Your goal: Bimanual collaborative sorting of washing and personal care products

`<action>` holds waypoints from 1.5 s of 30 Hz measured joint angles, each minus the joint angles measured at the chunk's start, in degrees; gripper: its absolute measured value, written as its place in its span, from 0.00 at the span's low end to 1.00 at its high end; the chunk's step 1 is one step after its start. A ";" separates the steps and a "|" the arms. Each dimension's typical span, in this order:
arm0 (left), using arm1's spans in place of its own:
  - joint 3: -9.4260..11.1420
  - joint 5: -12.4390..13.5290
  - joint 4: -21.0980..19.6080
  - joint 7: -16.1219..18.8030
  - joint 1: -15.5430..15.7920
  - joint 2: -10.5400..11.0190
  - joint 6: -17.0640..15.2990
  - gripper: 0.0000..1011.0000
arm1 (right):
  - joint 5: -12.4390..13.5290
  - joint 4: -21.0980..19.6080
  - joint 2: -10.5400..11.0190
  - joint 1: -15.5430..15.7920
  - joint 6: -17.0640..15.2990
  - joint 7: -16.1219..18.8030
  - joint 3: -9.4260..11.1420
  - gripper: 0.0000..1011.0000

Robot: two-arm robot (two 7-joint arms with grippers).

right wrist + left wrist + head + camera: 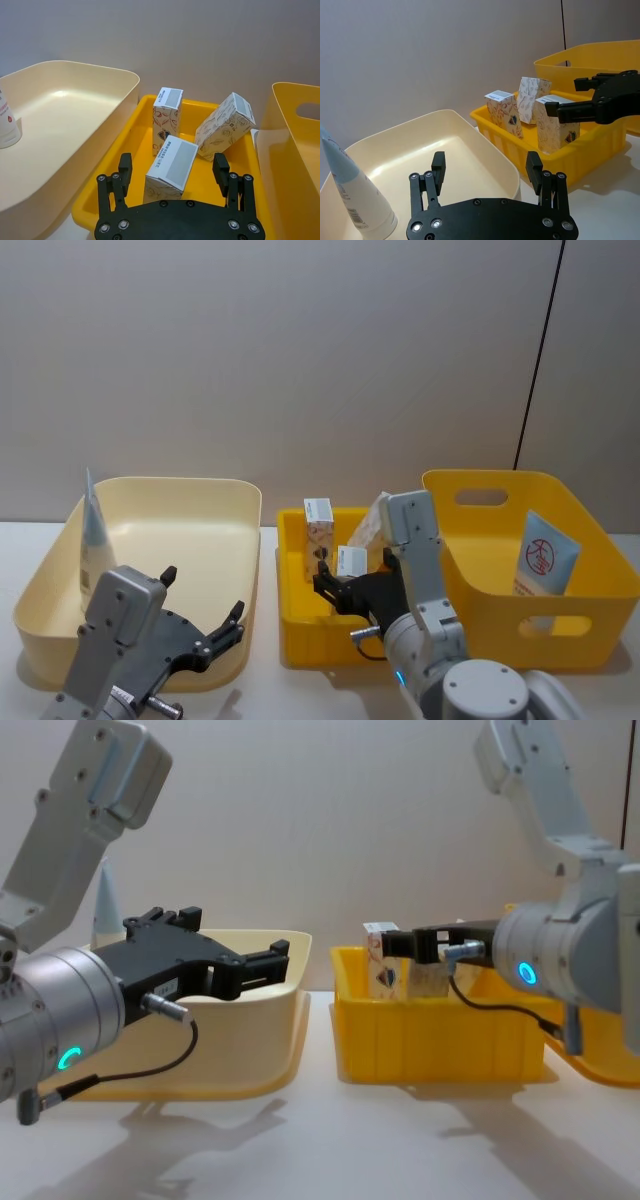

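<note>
Three whitish cartons (pixel 170 167) with leafy brown print and grey tops in the small yellow tray (pixel 136 150). My right gripper (pixel 172 170) hovers over the nearest, jaws wide. My left gripper (pixel 485 167) spread over the cream bin (pixel 420 135) holding one blue-white tube (pixel 350 195); another tube (pixel 545 560) in the yellow bin (pixel 600 540).

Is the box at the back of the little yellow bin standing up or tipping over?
Tipping over. The carton leans sideways in the small yellow bin, unlike the upright carton beside it.

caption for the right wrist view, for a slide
Open right gripper poised over the nearest of three printed cartons in the small yellow bin, cream bin alongside.
</note>
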State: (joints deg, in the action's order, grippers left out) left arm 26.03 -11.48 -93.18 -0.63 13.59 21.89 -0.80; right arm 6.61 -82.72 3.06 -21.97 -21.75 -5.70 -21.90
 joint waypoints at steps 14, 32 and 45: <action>0.00 0.00 0.00 0.00 0.00 0.00 0.00 0.99 | -1.72 6.04 -2.20 -2.14 1.74 -1.80 0.08 0.99; 0.00 0.00 0.00 0.00 0.00 0.00 0.00 0.99 | -2.57 9.16 -3.27 -3.20 2.44 -2.14 0.16 0.68; 0.00 0.00 0.00 0.00 -0.01 0.00 0.00 0.99 | -2.71 8.81 -3.24 -2.91 3.26 -2.08 0.36 0.41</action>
State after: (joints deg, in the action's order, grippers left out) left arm 26.03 -11.48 -93.17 -0.63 13.59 21.89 -0.80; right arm 3.90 -73.91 -0.18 -24.89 -18.50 -7.78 -21.54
